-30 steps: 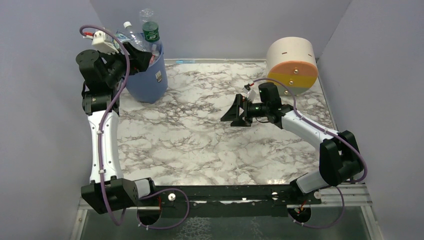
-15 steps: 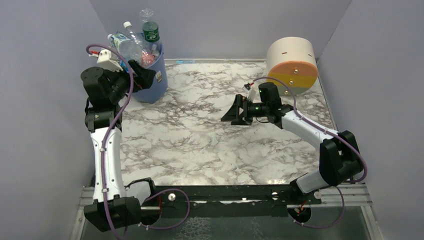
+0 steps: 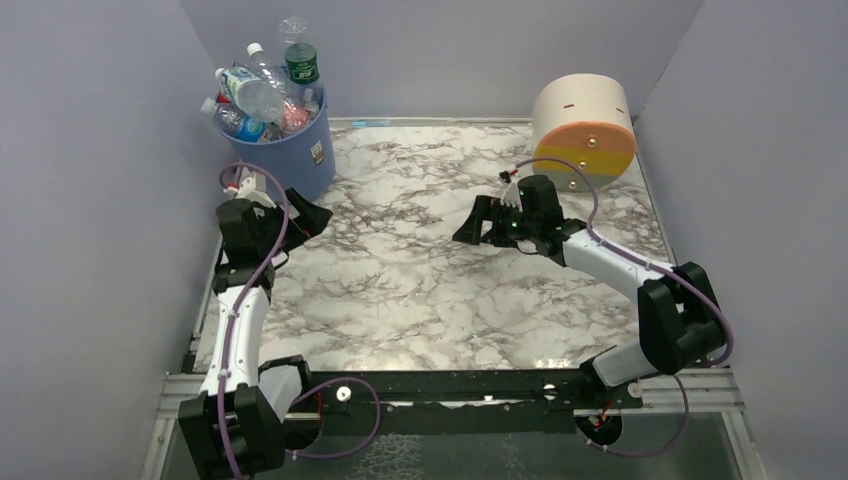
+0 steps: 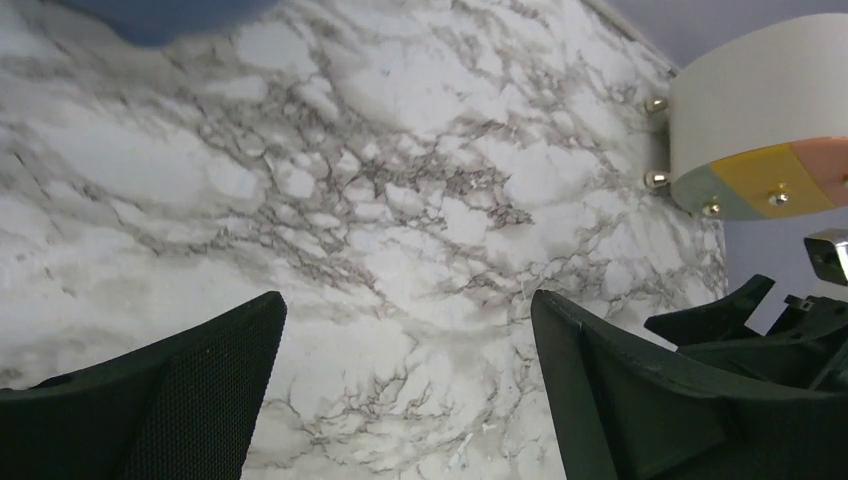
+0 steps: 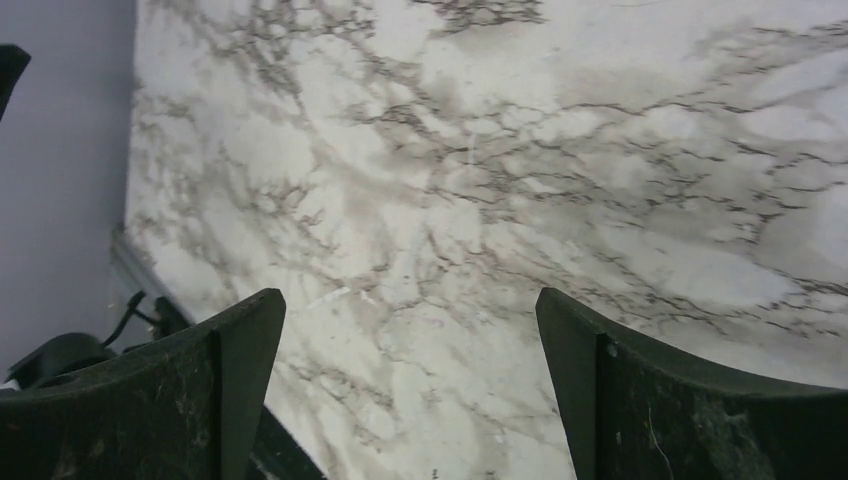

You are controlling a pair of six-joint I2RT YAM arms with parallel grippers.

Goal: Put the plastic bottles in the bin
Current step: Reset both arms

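Marble-patterned white laminate with grey veining is covering the table (image 3: 400, 300), and plain pale lilac walls (image 3: 450, 50) are closing it in on three sides. A black rail (image 3: 450, 385) is running along the near edge, carrying both arm bases.

Since a second ago, the left arm has been pulling down and away from the bin's rim. Its left gripper (image 3: 305, 212) is now hovering well above the table just in front of the bin (image 3: 290, 165), jaws standing wide apart with nothing between them. The right gripper (image 3: 470, 228) has been drifting slightly toward the far side and is hanging above mid-table, its jaws equally spread and empty.

The bin, a tapered round bucket of smooth blue plastic with a small white sticker, is standing in the far left corner. The plastic bottles (image 3: 255, 95) are piling up inside it, clear and crinkled, several necks and caps poking above the rim. At the far right a cream drum (image 3: 585, 130) is lying on its side, showing an orange and yellow face. The matte black fingers (image 4: 200, 400) are showing a fine mesh texture.
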